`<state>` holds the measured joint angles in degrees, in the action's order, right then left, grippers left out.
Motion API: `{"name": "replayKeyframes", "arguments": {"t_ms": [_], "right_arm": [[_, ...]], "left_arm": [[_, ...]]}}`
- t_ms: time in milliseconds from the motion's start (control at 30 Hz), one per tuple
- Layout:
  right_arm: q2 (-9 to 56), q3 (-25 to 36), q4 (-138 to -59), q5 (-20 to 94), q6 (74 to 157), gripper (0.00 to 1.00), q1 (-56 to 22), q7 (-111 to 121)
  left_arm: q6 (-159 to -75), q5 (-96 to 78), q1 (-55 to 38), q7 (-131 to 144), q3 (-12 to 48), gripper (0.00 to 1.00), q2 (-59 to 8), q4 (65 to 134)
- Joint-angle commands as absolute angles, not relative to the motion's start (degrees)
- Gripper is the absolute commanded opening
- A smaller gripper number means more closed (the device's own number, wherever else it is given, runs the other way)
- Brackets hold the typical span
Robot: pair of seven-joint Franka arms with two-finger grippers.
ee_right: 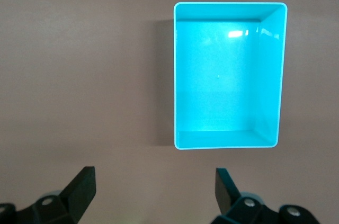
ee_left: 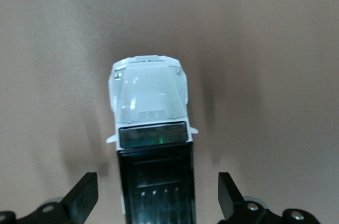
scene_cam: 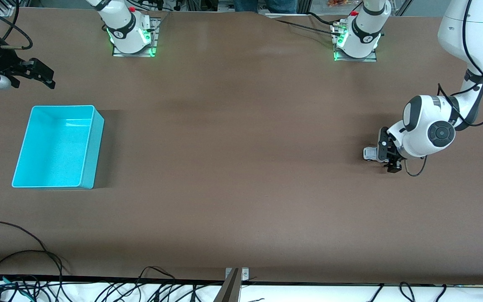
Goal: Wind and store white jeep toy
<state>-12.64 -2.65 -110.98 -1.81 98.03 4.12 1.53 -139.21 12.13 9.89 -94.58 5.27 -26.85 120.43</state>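
- Your left hand [scene_cam: 386,153], fingers apart, straddles the white jeep toy [ee_left: 151,123] near the worktop's [scene_cam: 241,167] left-arm end; its rear is cut off.
- Your right hand [scene_cam: 36,73], fingers apart, waits near the cyan bin [ee_right: 229,139].

The white jeep toy [scene_cam: 369,153] sits on the tabletop [scene_cam: 241,167] toward the left arm's end, between the spread fingers of the left gripper [scene_cam: 388,155]. The bin [scene_cam: 59,147] stands toward the right arm's end, with the right gripper [scene_cam: 36,75] waiting above the tabletop's edge near it.
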Motion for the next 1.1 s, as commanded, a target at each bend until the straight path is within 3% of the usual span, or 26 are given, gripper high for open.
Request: {"name": "replayKeyframes", "arguments": {"t_ms": [0, 167, 367, 900, 1067], "right_arm": [[-12.2, -2.5, -109.7, -2.4, 97.0, 1.00, 4.0, 1.5], [-12.2, -2.5, -109.7, -2.4, 97.0, 1.00, 4.0, 1.5], [-12.2, -2.5, -109.7, -2.4, 97.0, 1.00, 4.0, 1.6], [-12.2, -2.5, -109.7, -2.3, 97.0, 1.00, 4.0, 1.6], [-12.2, -2.5, -109.7, -2.3, 97.0, 1.00, 4.0, 1.6]], "left_arm": [[-139.7, 12.2, 10.2, -95.4, 6.2, 1.00, -25.7, 122.3], [-139.7, 11.5, 10.2, -95.4, 6.4, 1.00, -25.4, 122.6], [-139.3, 11.5, 10.3, -95.5, 7.6, 0.91, -24.6, 122.7], [-139.2, 11.5, 10.6, -95.6, 7.6, 0.30, -23.9, 122.7], [-139.2, 11.5, 12.0, -95.4, 7.6, 0.21, -24.3, 122.6]]}}
